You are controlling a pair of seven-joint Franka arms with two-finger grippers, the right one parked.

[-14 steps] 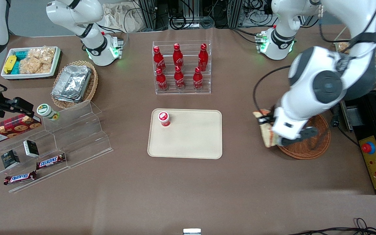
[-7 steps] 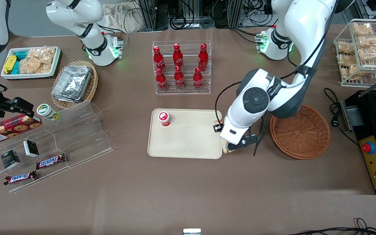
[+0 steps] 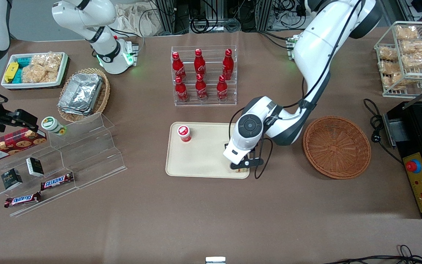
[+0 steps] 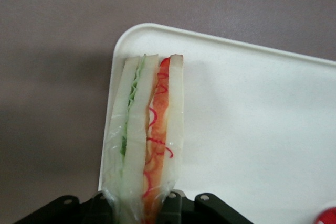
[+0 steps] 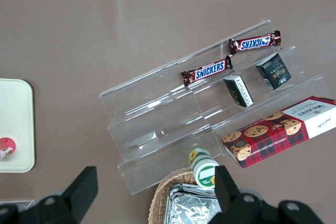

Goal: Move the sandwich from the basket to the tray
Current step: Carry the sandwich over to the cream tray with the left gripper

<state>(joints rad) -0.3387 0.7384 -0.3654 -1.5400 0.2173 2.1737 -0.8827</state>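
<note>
Front view shows the working arm bent down over the tray [image 3: 203, 154], with the pincer [image 3: 241, 167] low over the tray corner nearest the front camera, on the basket's end. Only a pale sliver of the sandwich [image 3: 243, 169] peeks out under the black fingers there. The basket [image 3: 337, 146] sits well apart from the pincer, toward the working arm's end of the table, with nothing in it. A red-capped cup [image 3: 184, 133] stands on the tray, away from the pincer toward the parked arm's end and farther from the front camera. A clear rack of red bottles [image 3: 203, 75] stands farther from the camera than the pincer.

Left wrist view shows the pincer [image 4: 140, 208] clenched on the sandwich [image 4: 147, 145], one black finger [image 4: 170, 205] pressed to each bread face at the wedge's nearest end. The wedge stands on edge, its red, orange and green filling facing the camera, and reaches out from the fingers along the tray's [image 4: 252, 129] rim toward the rounded corner. Whether the wedge touches the tray surface cannot be told.
</note>
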